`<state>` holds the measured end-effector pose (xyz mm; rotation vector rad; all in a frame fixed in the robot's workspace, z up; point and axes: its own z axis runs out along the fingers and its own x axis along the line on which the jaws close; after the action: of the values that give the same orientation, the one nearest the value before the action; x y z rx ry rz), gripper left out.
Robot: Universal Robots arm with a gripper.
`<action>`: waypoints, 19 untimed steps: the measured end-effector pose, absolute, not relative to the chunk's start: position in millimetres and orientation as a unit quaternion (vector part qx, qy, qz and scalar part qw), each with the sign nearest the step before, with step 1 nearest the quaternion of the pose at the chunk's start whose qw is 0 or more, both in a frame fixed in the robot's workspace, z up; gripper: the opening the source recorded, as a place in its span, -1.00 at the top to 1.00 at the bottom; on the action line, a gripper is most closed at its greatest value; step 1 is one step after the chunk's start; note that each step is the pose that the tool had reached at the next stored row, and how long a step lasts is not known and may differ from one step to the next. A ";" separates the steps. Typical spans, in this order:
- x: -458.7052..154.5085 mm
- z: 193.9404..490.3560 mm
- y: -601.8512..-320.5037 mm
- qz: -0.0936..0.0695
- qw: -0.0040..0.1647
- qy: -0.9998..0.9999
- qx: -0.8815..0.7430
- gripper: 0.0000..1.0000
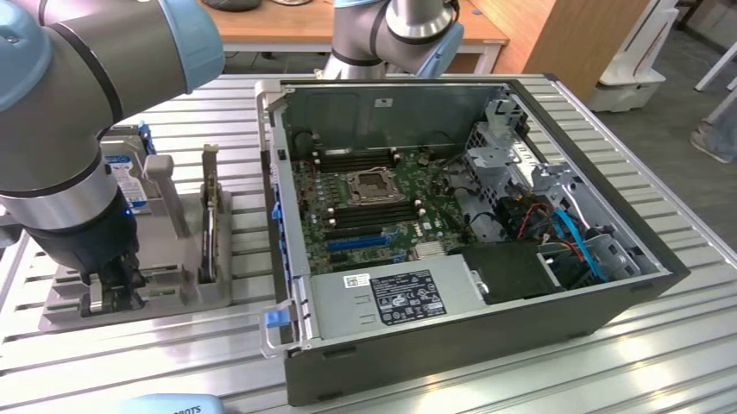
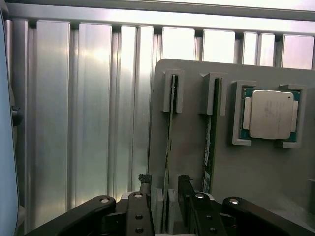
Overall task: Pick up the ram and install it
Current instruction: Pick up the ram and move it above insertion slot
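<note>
You are looking at the ram (image 2: 169, 147) standing on its long edge in a slot of the grey holder (image 2: 256, 177), near the holder's edge that borders the bare table slats. The claw (image 2: 165, 181) is hanging open right over one end of that stick. One finger (image 2: 144, 183) is sitting on one side of it and the other finger on the opposite side, so the stick is running between them. Neither finger is pinching it, and nothing is being held.

A second ram stick (image 2: 208, 142) is standing in the neighbouring slot, parallel to the first and just beside it. Beyond that one, the square silver processor (image 2: 271, 114) is lying flat in its own corner-bracketed pocket on the same holder.

In the exterior view you are seeing the gripper (image 1: 113, 289) reaching down onto the holder (image 1: 173, 297), which is sitting on the ribbed aluminium table (image 1: 645, 362) at the exterior view's left of the computer case (image 1: 461, 345). The hard drive (image 1: 129, 177) with its blue and white label is standing upright on the holder, close behind the arm. The case is lying open on its side, showing you the green motherboard (image 1: 345, 228) with its processor socket (image 1: 371, 185).
</note>
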<state>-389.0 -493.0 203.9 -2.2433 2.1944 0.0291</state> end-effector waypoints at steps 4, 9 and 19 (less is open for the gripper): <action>-389.0 203.7 -492.9 0.009 0.002 0.699 -0.715 0.29; -389.0 201.9 -492.9 0.009 0.002 0.699 -0.715 0.29; -389.0 201.7 -492.9 0.009 0.002 0.699 -0.715 0.29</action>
<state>-389.0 -492.9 201.7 -2.2432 2.1946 0.0291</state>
